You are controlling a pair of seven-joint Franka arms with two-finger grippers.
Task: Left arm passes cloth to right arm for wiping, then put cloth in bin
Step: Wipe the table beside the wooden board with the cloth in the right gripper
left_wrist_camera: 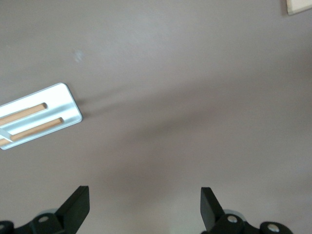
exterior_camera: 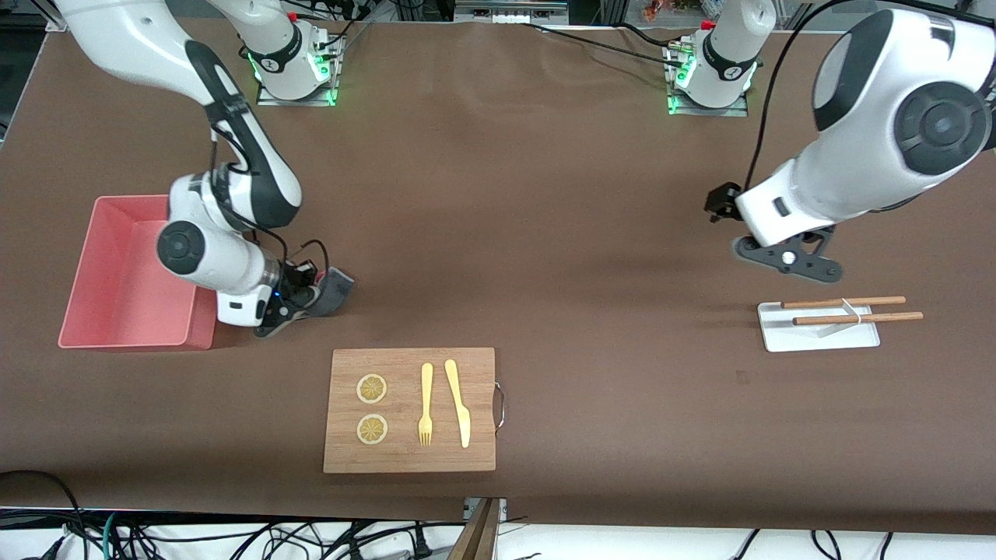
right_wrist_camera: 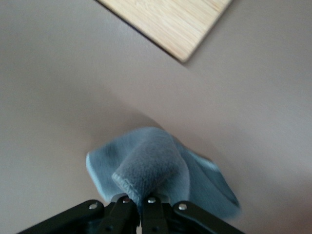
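Gripping the cloth (right_wrist_camera: 161,175) beside the bin (exterior_camera: 117,311), right tool (right_wrist_camera: 141,204) clamped; left tool (left_wrist_camera: 145,207) wide, empty

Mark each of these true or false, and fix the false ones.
1. The right gripper is shut on the cloth. True.
2. The cloth already lies in the bin. False: the cloth hangs from the right gripper beside the bin, over bare table.
3. The left gripper is open and empty. True.
4. The fork and knife lie on the white chopstick rest. False: they lie on the cutting board; the rest carries two chopsticks.
5. Two lemon slices sit on the cutting board. True.
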